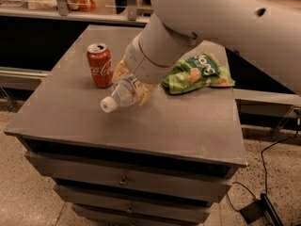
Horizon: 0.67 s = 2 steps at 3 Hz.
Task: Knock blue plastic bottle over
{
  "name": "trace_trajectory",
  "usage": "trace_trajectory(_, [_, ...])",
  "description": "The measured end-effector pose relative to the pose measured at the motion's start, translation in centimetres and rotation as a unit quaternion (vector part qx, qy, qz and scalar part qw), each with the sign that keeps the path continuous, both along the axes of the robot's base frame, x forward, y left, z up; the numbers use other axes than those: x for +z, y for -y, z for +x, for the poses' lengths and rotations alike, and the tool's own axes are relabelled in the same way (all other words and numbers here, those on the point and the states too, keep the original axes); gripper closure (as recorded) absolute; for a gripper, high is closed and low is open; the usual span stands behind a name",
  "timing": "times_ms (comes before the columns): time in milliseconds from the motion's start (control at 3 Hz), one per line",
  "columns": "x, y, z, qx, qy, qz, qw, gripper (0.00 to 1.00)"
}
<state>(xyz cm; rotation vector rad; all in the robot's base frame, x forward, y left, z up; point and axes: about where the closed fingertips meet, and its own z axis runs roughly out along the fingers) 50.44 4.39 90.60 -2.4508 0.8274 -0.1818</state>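
Bottle [123, 94], frame centre: clear glossy plastic, matt white cap. Can [99, 65], upper left: shiny red metal. Snack bag [200, 72], right of centre: glossy, crinkled green film. Table [183, 121]: smooth matt grey top. Arm [225, 18], upper right: smooth white shell. Gripper [135, 86], frame centre at the bottle: dull yellowish surface.

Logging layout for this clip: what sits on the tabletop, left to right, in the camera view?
Coca-Cola can → blue plastic bottle, tipped, with the end effector at its body → green snack bag.
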Motion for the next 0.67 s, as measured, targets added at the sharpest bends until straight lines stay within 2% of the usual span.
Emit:
trace_trajectory(333, [-1.5,-0.1,-0.1,0.005,0.003,-0.027,0.9996,1.0])
trace_trajectory(667, [-2.7,-0.2,-0.4,0.007,0.0,-0.044,0.999,0.82])
